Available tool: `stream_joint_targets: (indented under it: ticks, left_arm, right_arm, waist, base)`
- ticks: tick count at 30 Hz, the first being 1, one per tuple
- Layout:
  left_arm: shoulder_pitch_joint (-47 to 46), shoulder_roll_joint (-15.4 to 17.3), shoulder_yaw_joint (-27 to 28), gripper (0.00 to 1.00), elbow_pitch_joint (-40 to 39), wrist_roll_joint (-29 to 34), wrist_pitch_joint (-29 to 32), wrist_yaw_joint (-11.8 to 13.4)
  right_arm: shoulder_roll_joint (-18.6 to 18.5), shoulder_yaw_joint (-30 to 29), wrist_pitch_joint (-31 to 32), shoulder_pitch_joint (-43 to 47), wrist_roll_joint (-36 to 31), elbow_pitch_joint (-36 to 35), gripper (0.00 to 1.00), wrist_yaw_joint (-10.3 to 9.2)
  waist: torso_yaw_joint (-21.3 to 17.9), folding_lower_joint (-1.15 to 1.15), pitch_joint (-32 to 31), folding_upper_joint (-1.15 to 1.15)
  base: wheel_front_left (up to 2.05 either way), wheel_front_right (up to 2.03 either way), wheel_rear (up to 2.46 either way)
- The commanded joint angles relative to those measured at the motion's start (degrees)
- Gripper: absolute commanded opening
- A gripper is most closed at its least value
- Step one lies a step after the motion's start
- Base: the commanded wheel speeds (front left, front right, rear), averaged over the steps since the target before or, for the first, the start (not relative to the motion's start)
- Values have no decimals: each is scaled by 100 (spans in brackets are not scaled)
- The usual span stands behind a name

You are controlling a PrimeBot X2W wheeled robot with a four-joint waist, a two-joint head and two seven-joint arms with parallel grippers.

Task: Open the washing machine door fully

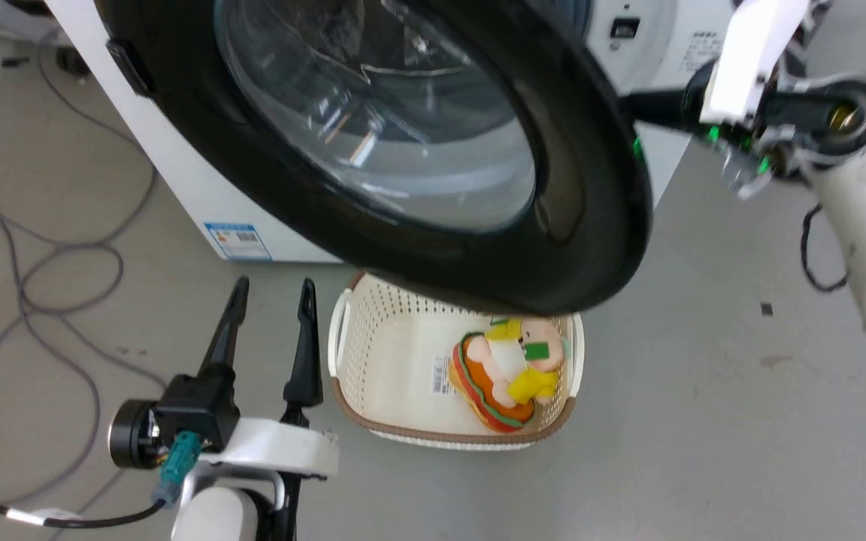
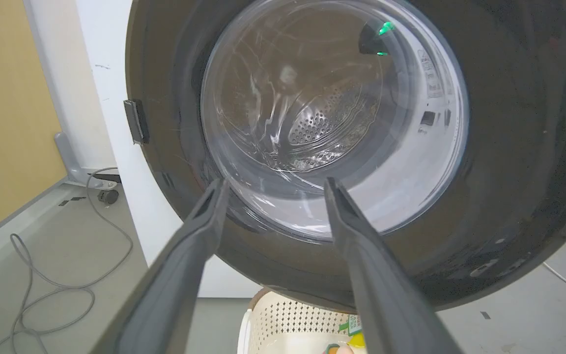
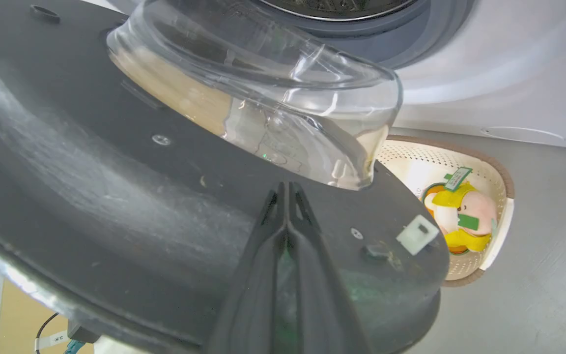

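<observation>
Far right, at the free edge of the washing machine door [image 1: 591, 225], right tool [image 3: 288, 191] w/ fingers pressed together sets its tips on the inner face, prob. to push it wider; door abt half open, above the laundry basket [image 1: 339, 323]. Left tool [image 1: 274, 285] spread, empty, near left, clear of swing.

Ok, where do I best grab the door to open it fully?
Door: likely its free rim by the latch, coming from the right. The rim is thin and stands clear of the machine; the glass bowl bulges too wide for a pincer.
</observation>
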Motion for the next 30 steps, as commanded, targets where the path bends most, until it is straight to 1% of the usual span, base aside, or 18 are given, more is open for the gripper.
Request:
stream_joint_targets:
  ticks: [1, 2, 12, 21, 30]
  left_arm:
    - [49, 13, -3, 100, 12, 25, -32, -24]
    - [153, 14, 3, 100, 80, 54, -32, -42]
    - [551, 27, 31, 100, 370, 88, -32, -118]
    - [758, 25, 27, 100, 484, 100, -32, -140]
    - [867, 24, 39, 100, 561, 97, -32, -154]
  right_arm:
    - [43, 12, 24, 128, 35, -22, 0, -3]
    - [62, 8, 51, 354, 86, -134, 0, -3]
    - [219, 8, 255, 1379, 354, -704, 0, -3]
    - [375, 62, 406, 1961, 490, -1167, 0, -3]
    - [522, 129, 628, 2402, 626, -1651, 0, -3]
  waist:
    - [12, 1, -115, 0]
    - [25, 1, -238, 0]
    - [161, 1, -815, 0]
    - [218, 1, -1086, 0]
    - [208, 1, -1211, 0]
  base:
    - [0, 0, 0]
    - [0, 0, 0]
    - [0, 0, 0]
    - [0, 0, 0]
    - [0, 0, 0]
